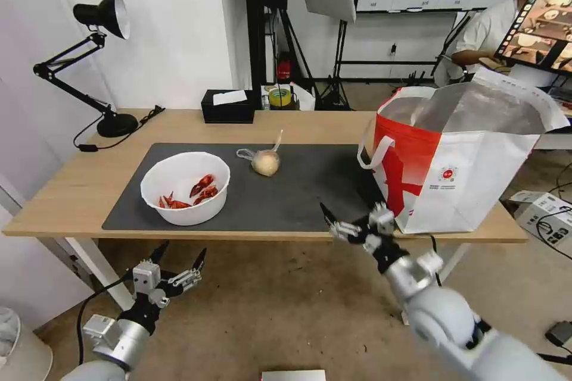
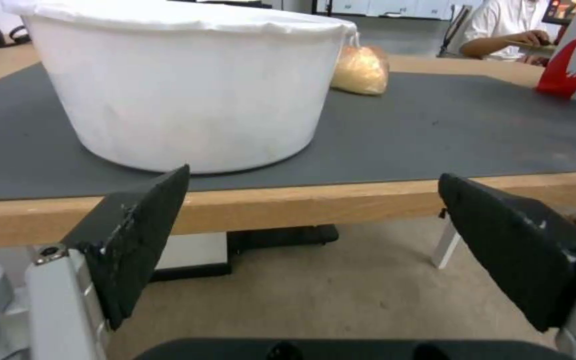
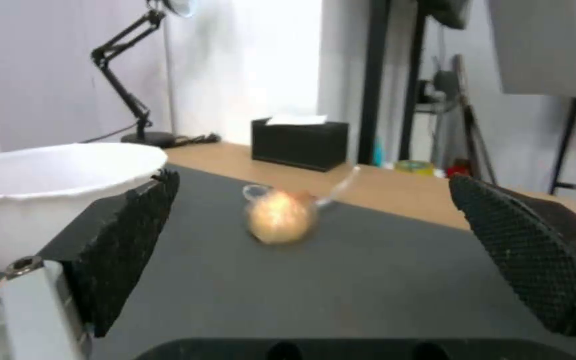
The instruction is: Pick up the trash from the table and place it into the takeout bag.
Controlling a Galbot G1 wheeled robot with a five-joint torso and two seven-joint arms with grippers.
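Observation:
A white bowl holding red shells stands on the left half of the dark grey mat on the table. A knotted clear bag with a beige ball lies mid-mat. The takeout bag, white with a red panel and foil lining, stands open at the table's right end. My left gripper hangs open just in front of the front edge, facing the bowl. My right gripper is open at the front edge just left of the takeout bag, facing the knotted bag. Both grippers hold nothing.
A black desk lamp stands at the back left corner. A black tissue box and a yellow tape roll sit along the back edge. A white box and cables lie on the floor to the right.

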